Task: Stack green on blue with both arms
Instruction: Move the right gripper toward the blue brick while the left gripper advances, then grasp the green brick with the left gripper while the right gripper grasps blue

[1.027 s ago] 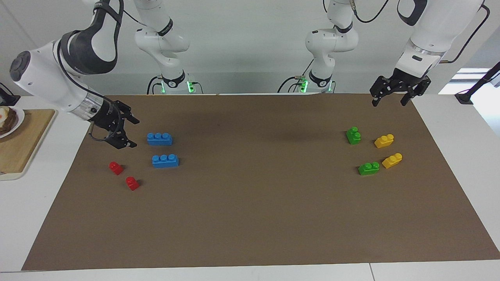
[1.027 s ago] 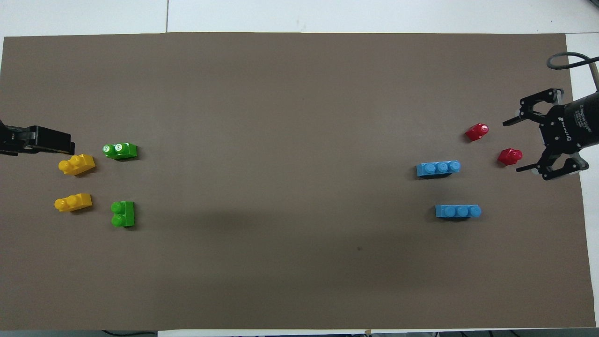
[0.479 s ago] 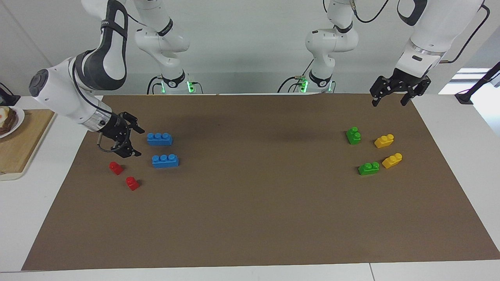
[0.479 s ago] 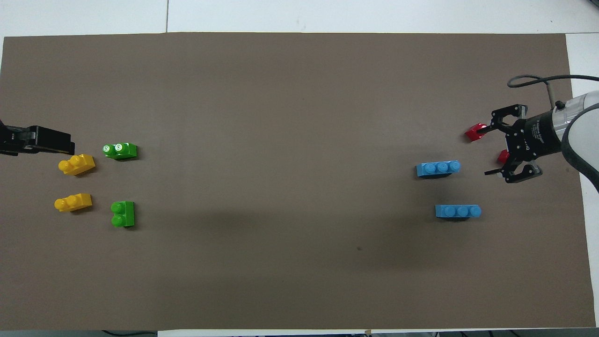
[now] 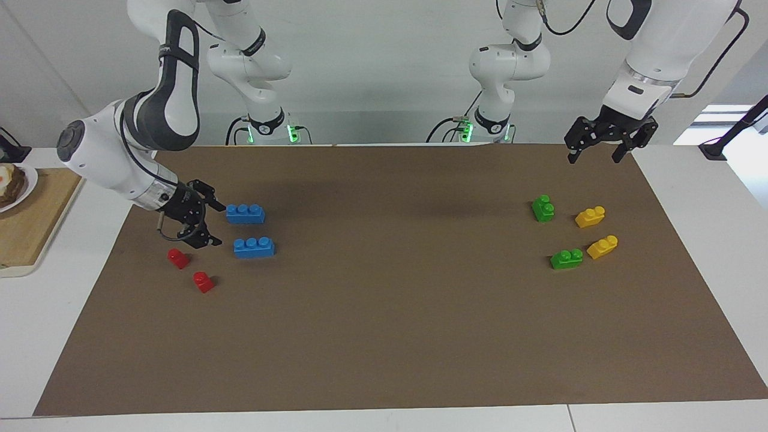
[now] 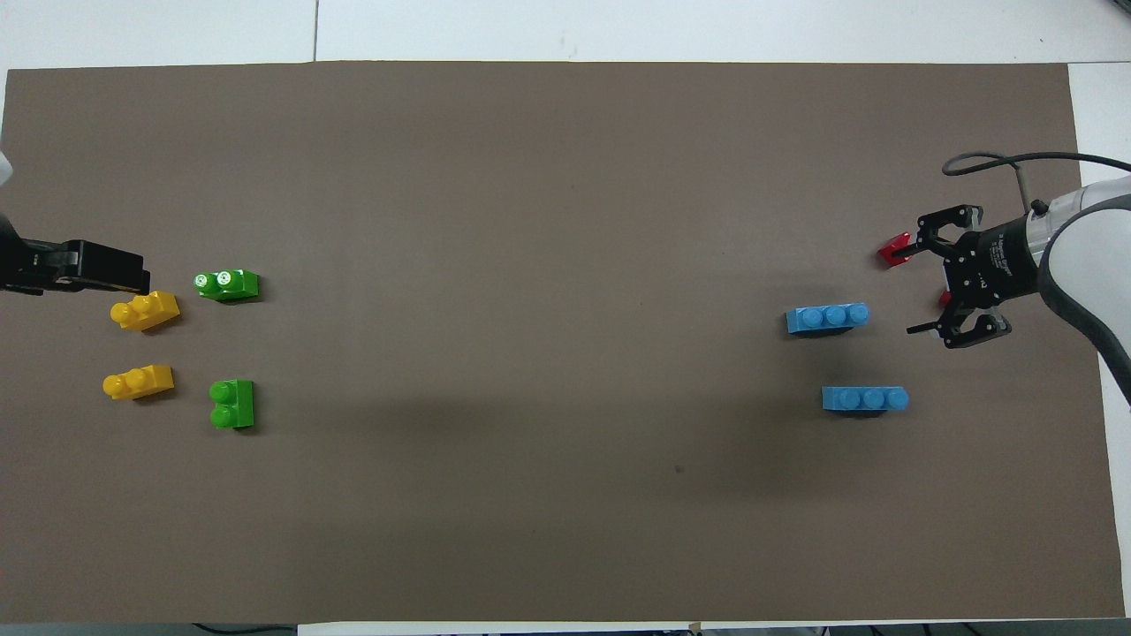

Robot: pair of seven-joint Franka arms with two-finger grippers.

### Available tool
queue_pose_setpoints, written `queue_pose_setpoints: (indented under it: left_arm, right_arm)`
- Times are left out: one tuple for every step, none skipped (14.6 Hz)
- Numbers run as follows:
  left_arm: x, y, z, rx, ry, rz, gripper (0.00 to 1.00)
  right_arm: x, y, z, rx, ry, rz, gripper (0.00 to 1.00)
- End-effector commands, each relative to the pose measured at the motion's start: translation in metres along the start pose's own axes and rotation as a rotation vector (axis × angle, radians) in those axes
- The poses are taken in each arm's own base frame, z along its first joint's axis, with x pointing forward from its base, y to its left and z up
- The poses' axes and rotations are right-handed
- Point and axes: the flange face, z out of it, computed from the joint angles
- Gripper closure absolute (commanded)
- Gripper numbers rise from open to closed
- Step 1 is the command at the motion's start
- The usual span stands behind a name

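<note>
- Looking at the right gripper (image 5: 219, 227) first: its fingers stand wide with nothing between them, low over the brown mat (image 5: 384, 348) at the right arm's end of the bench (image 5: 714, 198).
- The two blue bricks lie just beside it, toward the middle of the bench. One blue brick (image 5: 245, 213) is nearer to the robots, the other blue brick (image 5: 254, 247) is farther.
- Both blue bricks have their long axis along the length of the bench, so one short end of each points at the fingers.
- In the overhead view the right gripper (image 6: 903, 296) is almost in line with the farther blue brick (image 6: 827, 317). The nearer blue brick (image 6: 864, 399) sits a little off that line.
- The gap between the fingers runs in the nearer-to-farther direction, so I judge they would close across the short width of a blue brick. This is the relation that matters for my next move: come down over the brick, then close.
- The red bricks (image 5: 178, 258) lie close to this gripper. I must take care not to push them.
- The left gripper (image 5: 594, 159) hangs high over the mat, about midway between its near and far edges, at the left arm's end, with its fingers also wide and holding nothing.
- The nearer green brick (image 5: 543, 208) is the one further from it, with its studs lined in the nearer-to-farther direction. The farther green brick (image 5: 566, 258) lies along the bench, beside the yellow bricks (image 5: 590, 216).
- Nothing is stacked yet, so each arm has its own colour at its own end.
</note>
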Motion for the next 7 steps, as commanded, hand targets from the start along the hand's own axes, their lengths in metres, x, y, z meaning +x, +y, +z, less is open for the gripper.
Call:
queue_pose_setpoints:
  left_arm:
    - [-0.021,-0.005,0.014,0.017,-0.039,-0.009,0.00]
    - [-0.033,-0.003,0.029,0.018,-0.058,-0.004,0.00]
    - [-0.043,-0.002,0.041,0.020,-0.058,-0.004,0.00]
    - [-0.048,-0.002,0.051,0.021,-0.025,-0.004,0.00]
    - [-0.053,-0.004,0.063,0.022,0.009,-0.006,0.00]
    - [-0.056,-0.006,0.078,0.022,0.021,-0.010,0.00]
    - [-0.057,-0.014,0.092,0.021,0.014,-0.020,0.00]
  right_arm:
    - [0.006,0.000,0.013,0.031,-0.038,0.003,0.03]
    - [0.007,0.000,0.018,0.036,-0.036,0.000,0.03]
    - [0.007,0.001,0.021,0.039,-0.032,0.001,0.03]
    - [0.009,0.001,0.024,0.042,-0.029,0.003,0.03]
    - [0.009,0.001,0.028,0.057,-0.037,0.012,0.03]
    - [0.011,0.002,0.034,0.067,-0.042,0.024,0.03]
    - [0.009,0.003,0.038,0.070,-0.041,0.021,0.03]
